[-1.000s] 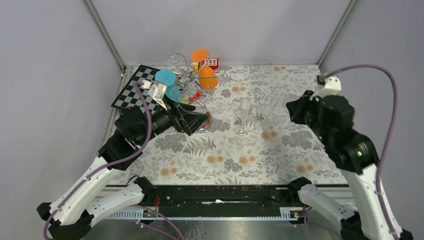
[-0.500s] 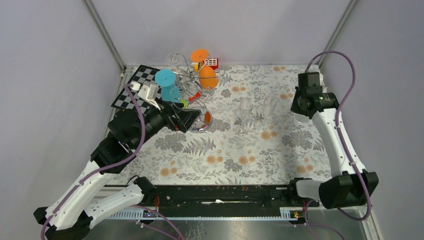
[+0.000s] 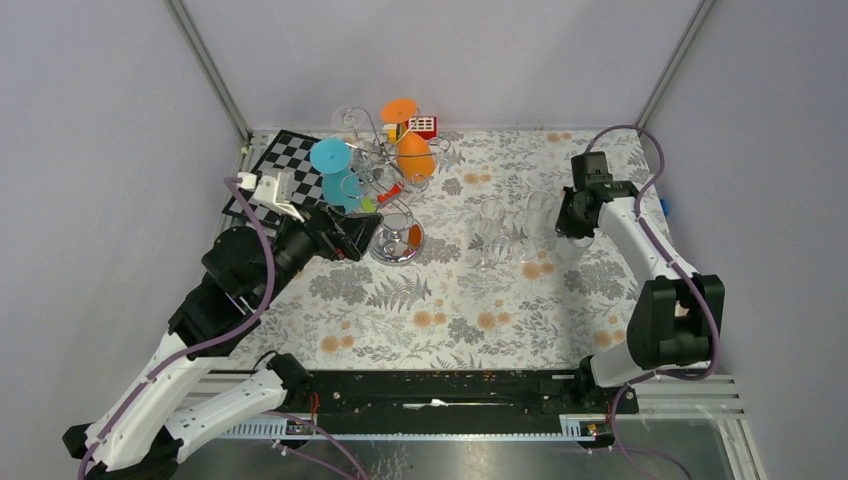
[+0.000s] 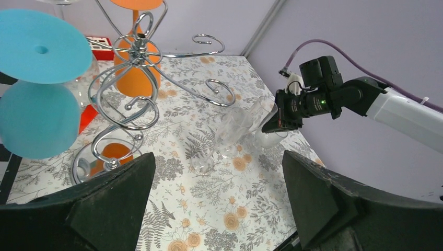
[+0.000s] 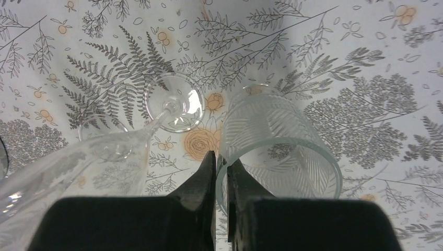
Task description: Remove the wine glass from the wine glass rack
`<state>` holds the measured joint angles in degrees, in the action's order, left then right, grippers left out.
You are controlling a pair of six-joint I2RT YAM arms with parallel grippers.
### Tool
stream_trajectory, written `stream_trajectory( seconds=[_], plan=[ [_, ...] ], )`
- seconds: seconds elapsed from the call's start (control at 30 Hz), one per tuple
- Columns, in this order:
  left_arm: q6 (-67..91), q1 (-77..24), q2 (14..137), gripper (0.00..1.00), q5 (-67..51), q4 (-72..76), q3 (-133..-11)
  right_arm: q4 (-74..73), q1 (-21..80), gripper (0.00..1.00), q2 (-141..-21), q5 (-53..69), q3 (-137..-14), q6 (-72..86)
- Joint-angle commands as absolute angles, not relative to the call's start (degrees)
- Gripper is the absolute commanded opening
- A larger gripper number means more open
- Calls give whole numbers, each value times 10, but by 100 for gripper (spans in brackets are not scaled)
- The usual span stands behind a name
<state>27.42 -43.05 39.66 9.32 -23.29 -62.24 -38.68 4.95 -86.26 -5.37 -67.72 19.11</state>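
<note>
Floral surface: your right pincer (image 5: 222,159) pinches a clear glass (image 5: 266,130) by the left edge, likely set-down; left pincer (image 3: 358,235) spread beside the rack (image 4: 137,49). Next, release gently.

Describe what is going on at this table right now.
The left gripper hangs wide open facing the rack, where a blue glass and an orange glass hang upside down; it holds nothing. The right gripper is shut on the rim of a clear tumbler, beside a clear wine glass on the table.
</note>
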Motion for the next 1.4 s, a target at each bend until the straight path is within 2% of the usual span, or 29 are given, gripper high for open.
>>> stream_trajectory(
  seconds=[0.0,0.37,0.43,0.6,0.67,0.83,1.1,1.37],
  plan=[
    [269,-429,391,99,129,-233,-644,-331,34,0,-871,-19,-672,204],
    [272,-428,397,99,137,-237,-646,-313,25,1,-911,-19,-670,197],
    [272,-429,398,99,138,-239,-647,-314,25,7,-914,-22,-673,196],
    [274,-429,398,99,142,-243,-649,-320,25,31,-902,-12,-680,200],
    [275,-429,400,99,147,-247,-651,-330,24,36,-895,-17,-687,200],
    [286,-429,405,99,162,-258,-659,-358,25,42,-855,-25,-705,199],
    [314,-415,432,99,298,-224,-675,-383,25,44,-759,-8,-718,199],
    [393,-252,498,99,130,-194,-711,-357,25,53,-640,54,-676,188]
  ],
)
